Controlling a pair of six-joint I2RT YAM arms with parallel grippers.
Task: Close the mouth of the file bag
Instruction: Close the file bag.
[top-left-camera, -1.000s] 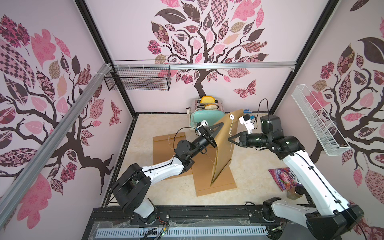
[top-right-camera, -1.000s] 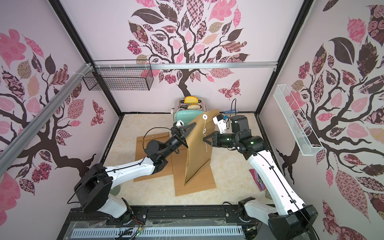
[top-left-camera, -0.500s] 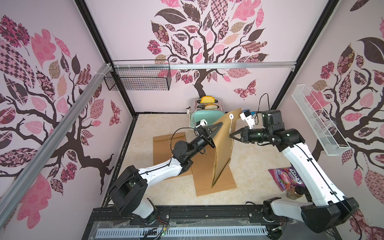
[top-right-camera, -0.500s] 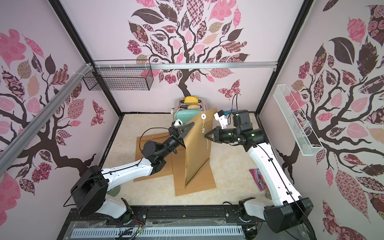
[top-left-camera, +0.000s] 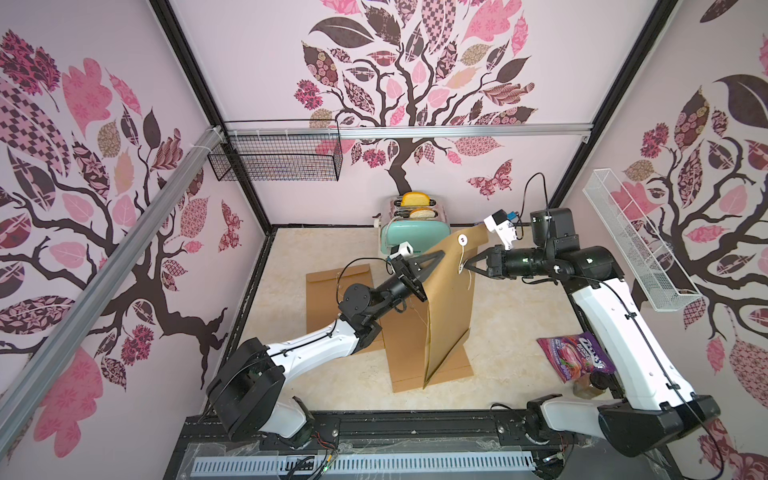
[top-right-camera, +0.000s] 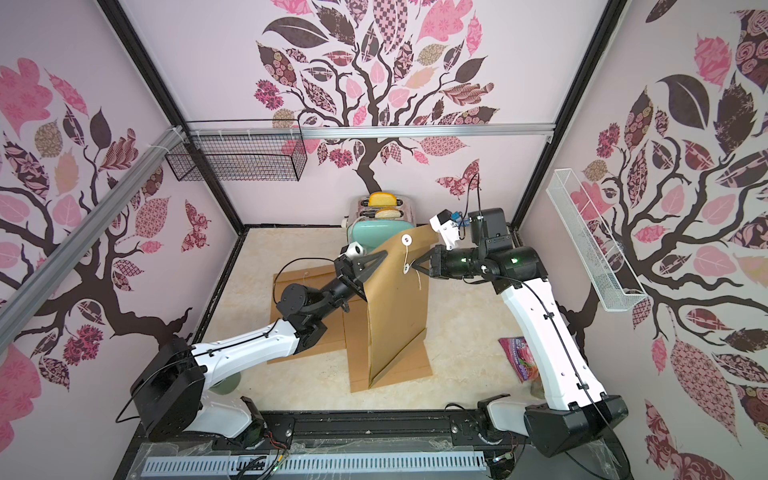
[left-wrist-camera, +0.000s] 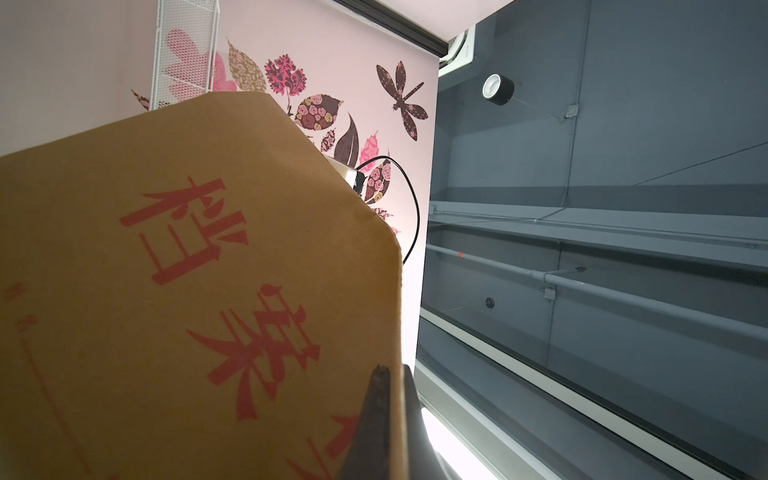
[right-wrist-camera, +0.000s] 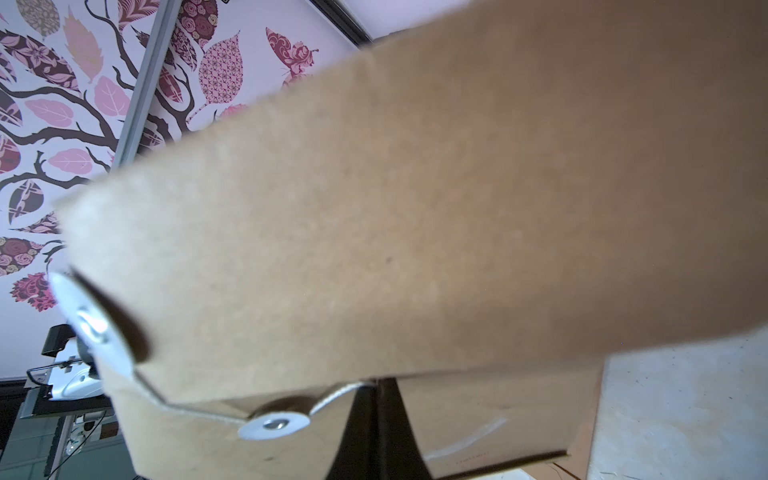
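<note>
File bag (top-left-camera: 449, 316), brown kraft paper, stands upright over the middle of the surface (top-left-camera: 519, 332), held between the two arms. Its lower end reaches down to a flat envelope (top-left-camera: 405, 365) lying toward the front edge. Whether it touches that envelope I cannot tell. A second envelope (top-left-camera: 328, 299) lies flat toward the left edge, and a toaster (top-left-camera: 415, 232) stands at the back edge.

The left tool (top-left-camera: 438, 257) is closed on the bag's upper side edge. In the left wrist view its dark fingers (left-wrist-camera: 380, 399) clamp the paper from both faces. The right tool (top-left-camera: 468, 264) is closed too, its tips meeting on the thin white string (right-wrist-camera: 336, 395) just beside the lower disc (right-wrist-camera: 274, 424) on the bag's body.

The flap (right-wrist-camera: 374, 208) is folded down over the mouth, with its own white disc (top-left-camera: 462, 239) above the lower one. The string runs between the two, and a loose tail hangs below.

By my reading the fold is done and the tying is in hand: the string has to be wound around the discs to lock the flap. How many turns are on I cannot make out.

The next move calls for the right tool to carry the string in a tight loop around a disc with light tension. The left tool should hold the bag steady so the paper does not twist or swing. Too hard a pull could lift the flap or slip the string from the tips.
</note>
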